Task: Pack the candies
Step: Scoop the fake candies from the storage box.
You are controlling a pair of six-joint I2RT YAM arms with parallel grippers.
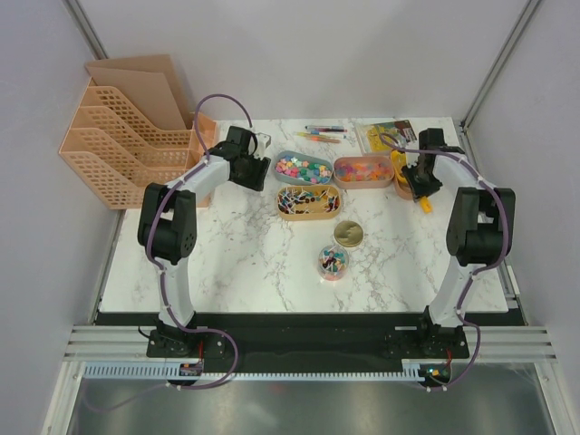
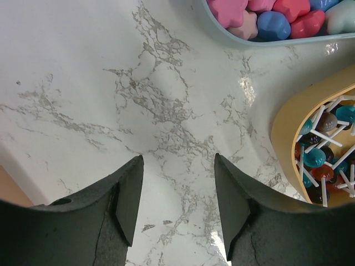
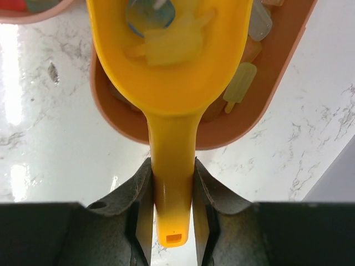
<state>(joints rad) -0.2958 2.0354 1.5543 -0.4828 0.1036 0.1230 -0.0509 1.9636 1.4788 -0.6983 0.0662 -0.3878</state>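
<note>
Candies in mixed colours fill a blue tray [image 1: 304, 168] and a pink tray [image 1: 362, 170]. More candies sit in a small clear jar [image 1: 333, 263]. My right gripper [image 3: 172, 160] is shut on the handle of a yellow scoop [image 3: 172, 83]. The scoop's bowl holds a blue-wrapped sweet and a yellow candy [image 3: 166, 47] over an orange-brown tray to the right of the pink tray [image 3: 277, 83]. In the top view the right gripper [image 1: 420, 188] is just right of the pink tray. My left gripper [image 2: 177, 158] hangs open over bare marble, nothing between its fingers, left of the blue tray [image 2: 266, 43].
A tan tray of lollipops [image 1: 308, 201] lies in front of the blue tray, and its rim [image 2: 285, 119] is close to my left fingers. A round gold lid [image 1: 349, 235] lies beside the jar. Pens [image 1: 322, 134] lie at the back. Peach file racks [image 1: 127, 145] stand at the far left.
</note>
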